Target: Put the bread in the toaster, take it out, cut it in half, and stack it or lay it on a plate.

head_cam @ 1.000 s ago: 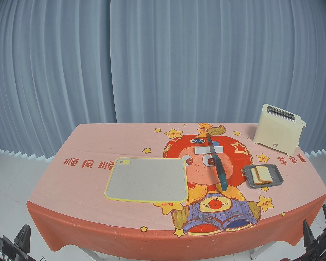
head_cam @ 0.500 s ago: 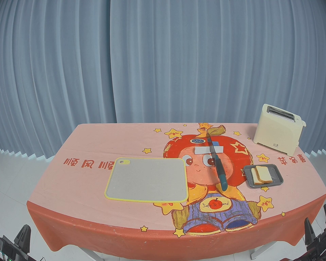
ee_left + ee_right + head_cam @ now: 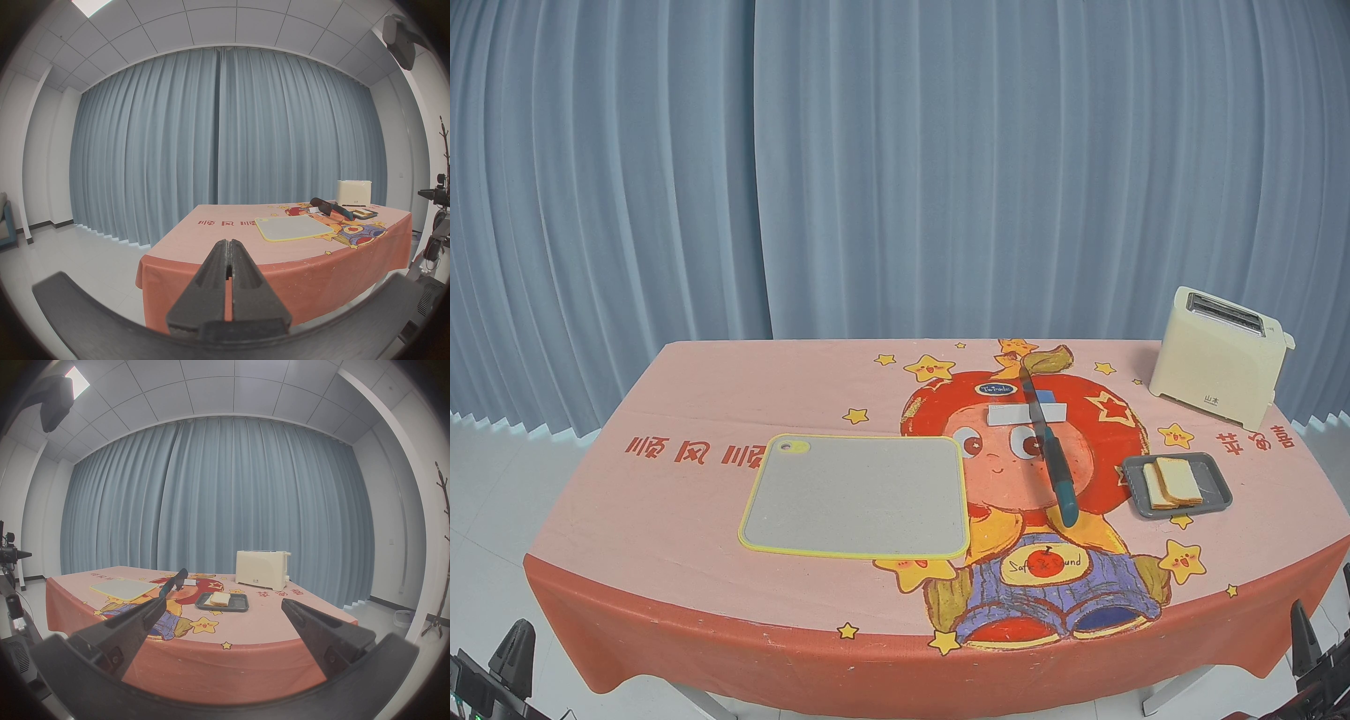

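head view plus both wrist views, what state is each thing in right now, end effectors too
toaster: upright, no bread showing in its slots
bread: two whole slices, overlapping on the grey tray
knife: unheld, blade propped across a white block
cutting board: flat, nothing on it
left end effector: shut, holding nothing, short of the table
right end effector: open, holding nothing, short of the table
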Robot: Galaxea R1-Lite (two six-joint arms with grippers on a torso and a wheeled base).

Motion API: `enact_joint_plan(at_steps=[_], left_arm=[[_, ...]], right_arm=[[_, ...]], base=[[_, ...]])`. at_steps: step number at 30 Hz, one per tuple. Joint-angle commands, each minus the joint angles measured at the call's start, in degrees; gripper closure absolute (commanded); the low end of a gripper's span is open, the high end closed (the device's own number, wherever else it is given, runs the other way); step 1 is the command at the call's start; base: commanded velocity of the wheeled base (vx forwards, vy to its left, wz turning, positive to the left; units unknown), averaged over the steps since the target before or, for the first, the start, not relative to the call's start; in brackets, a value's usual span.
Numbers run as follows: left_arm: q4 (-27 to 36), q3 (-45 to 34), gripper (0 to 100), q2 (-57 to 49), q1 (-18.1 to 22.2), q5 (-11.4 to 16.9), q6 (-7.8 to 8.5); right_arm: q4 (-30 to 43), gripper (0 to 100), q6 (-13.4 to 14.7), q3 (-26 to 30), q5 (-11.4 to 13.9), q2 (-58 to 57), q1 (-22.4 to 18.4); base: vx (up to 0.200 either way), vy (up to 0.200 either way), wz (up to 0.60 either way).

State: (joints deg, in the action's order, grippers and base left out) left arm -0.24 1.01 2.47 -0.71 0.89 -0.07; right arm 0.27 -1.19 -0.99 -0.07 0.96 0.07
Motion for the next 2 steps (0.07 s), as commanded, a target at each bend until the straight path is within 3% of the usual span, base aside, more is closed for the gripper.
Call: enact_joint_plan(at_steps=[1,2], left_arm=[[-0.02,-1.01,100,0.07,0.0,-0.01,-0.01],[-0.02,-1.01,100,0.07,0.0,-0.01,-0.01]], right_arm=[[0.0,0,-0.04,0.9,-0.01,0.18,0.01],[0.0,0,0.14,0.9,-0.1,0.09,0.01]], base=[[0.0,0.0,0.0],[0.0,0.0,0.0]])
